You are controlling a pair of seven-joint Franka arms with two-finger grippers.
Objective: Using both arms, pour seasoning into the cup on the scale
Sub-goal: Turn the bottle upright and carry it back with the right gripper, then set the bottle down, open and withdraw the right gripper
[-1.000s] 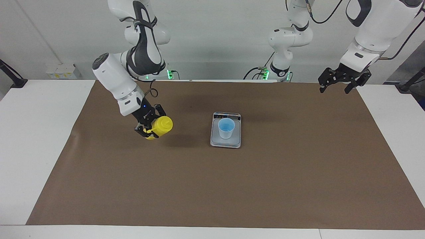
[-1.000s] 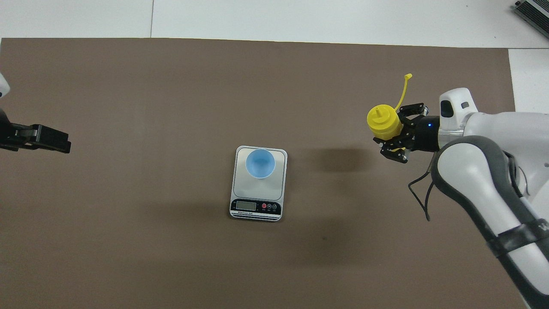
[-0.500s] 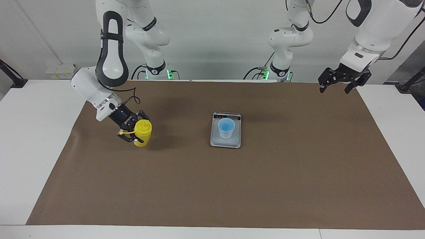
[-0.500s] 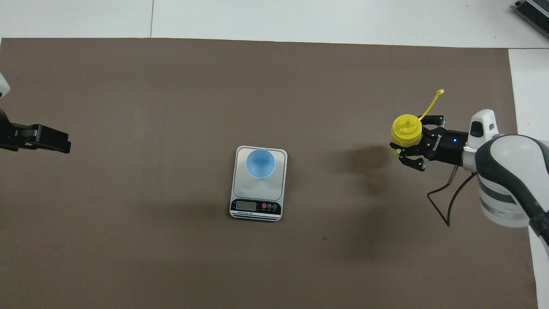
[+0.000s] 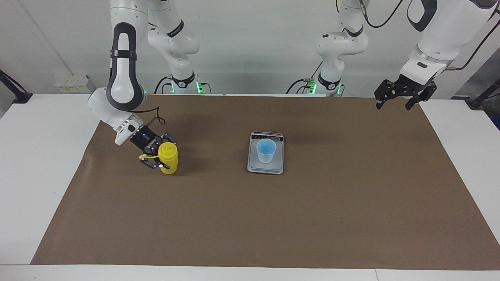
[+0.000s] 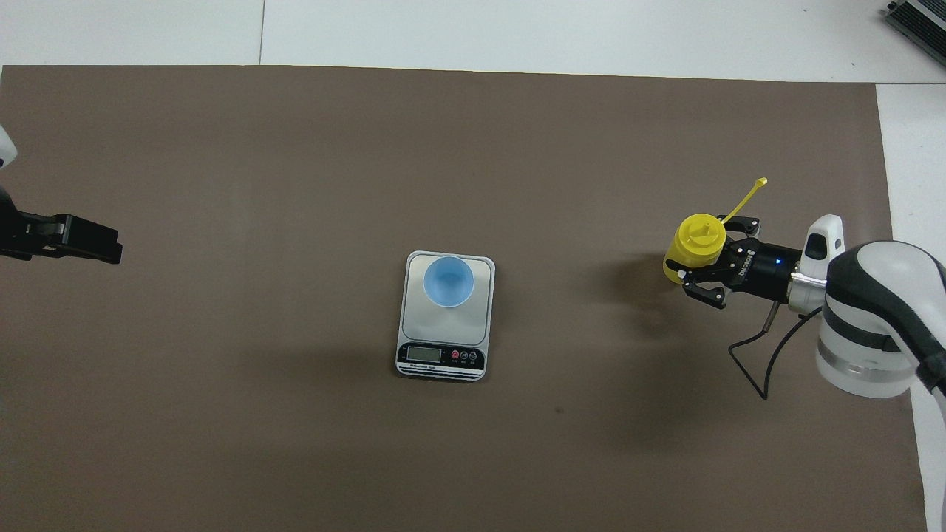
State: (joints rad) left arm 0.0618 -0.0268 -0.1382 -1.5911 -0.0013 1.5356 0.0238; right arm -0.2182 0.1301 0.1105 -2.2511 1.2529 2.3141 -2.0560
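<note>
Since the earlier frame the right gripper has carried the seasoning bottle away from the scale, toward the right arm's end of the table, and lowered it from a tilted, airborne pose to an upright one above the brown mat. The gripper's black fingers flank the bottle just below its shoulder and hold it in the air. The bottle is bright yellow and cylindrical, with a stepped top ending in a short nozzle, and its base is clear of the mat. A thin yellow tether with a small cap at its tip projects from the neck past the gripper, pointing away from the robots in the overhead view. The bottle is held near the mat's short edge at the right arm's end, about level with the scale and well apart from it. The scale lies near the middle of the mat, its dark display strip on the edge nearest the robots. The light blue cup stands upright on the silver platform, rim upward. The left gripper waits with its fingers spread apart, holding nothing, over the mat near its short edge at the left arm's end.
</note>
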